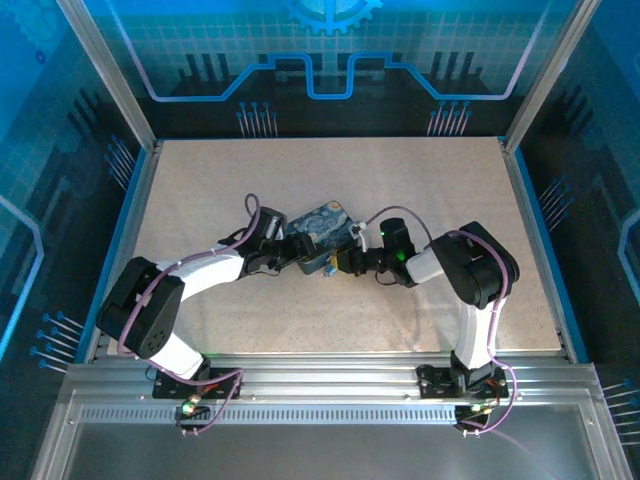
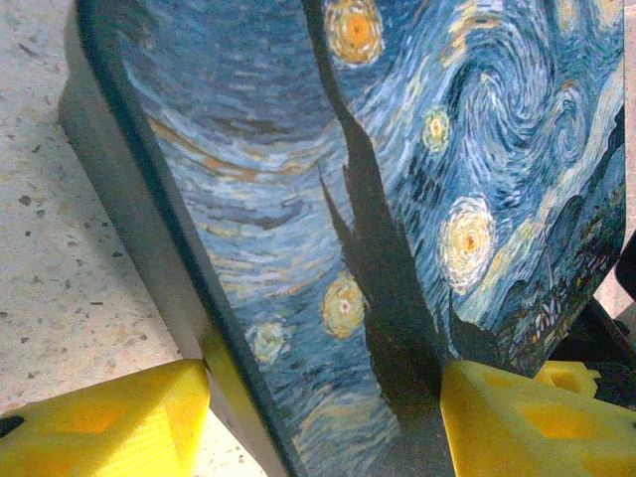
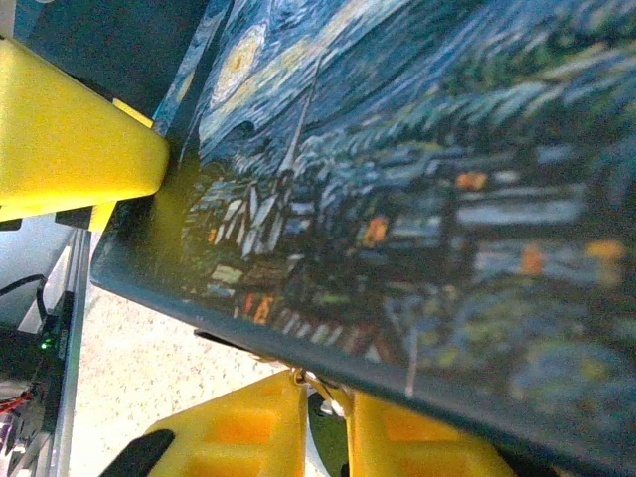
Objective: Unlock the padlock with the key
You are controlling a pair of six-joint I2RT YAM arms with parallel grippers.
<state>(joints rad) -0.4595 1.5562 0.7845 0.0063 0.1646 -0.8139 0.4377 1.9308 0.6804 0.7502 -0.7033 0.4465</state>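
Over speckled tabletop point(image 1: 300, 180), left gripper point(image 2: 323, 407) reaches inward clamping the tin point(image 1: 325, 228); right gripper point(image 3: 328, 422), opposite, nearly closed.

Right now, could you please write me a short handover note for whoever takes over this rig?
Left gripper: shut on the blue tin, in the middle of the table.
Right gripper: shut on a thin silvery sliver, apparently the key, at the tin's near edge.
Done: tin braced, key gripped.
Left: open the padlock with the key; I cannot tell its state from here.
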